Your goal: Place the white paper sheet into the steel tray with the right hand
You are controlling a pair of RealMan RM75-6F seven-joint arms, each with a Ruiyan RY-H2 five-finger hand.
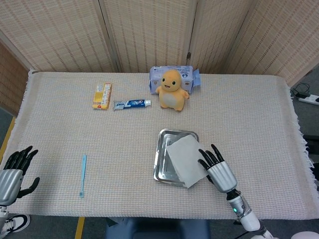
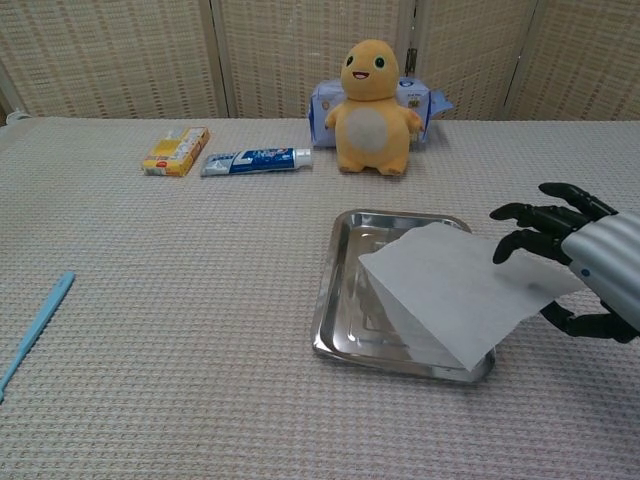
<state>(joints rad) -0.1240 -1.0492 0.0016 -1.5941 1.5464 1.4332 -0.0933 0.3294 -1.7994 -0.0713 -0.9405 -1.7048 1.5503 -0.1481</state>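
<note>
The white paper sheet (image 1: 185,155) (image 2: 450,290) lies slanted across the right half of the steel tray (image 1: 160,154) (image 2: 335,290). Its right corner sticks out past the tray's rim toward my right hand (image 1: 219,169) (image 2: 590,265). That hand hovers just right of the tray with its fingers spread. The fingers stand over the sheet's edge and the thumb sits below it, with a wide gap between them, so nothing is gripped. My left hand (image 1: 15,169) hovers at the table's near left edge, fingers apart and empty; the chest view does not show it.
A light blue long-handled spoon lies near the front left. At the back stand an orange plush toy (image 1: 172,89) (image 2: 372,95), a wipes pack (image 1: 192,77) behind it, a toothpaste tube (image 1: 132,103) and a yellow box (image 1: 102,95).
</note>
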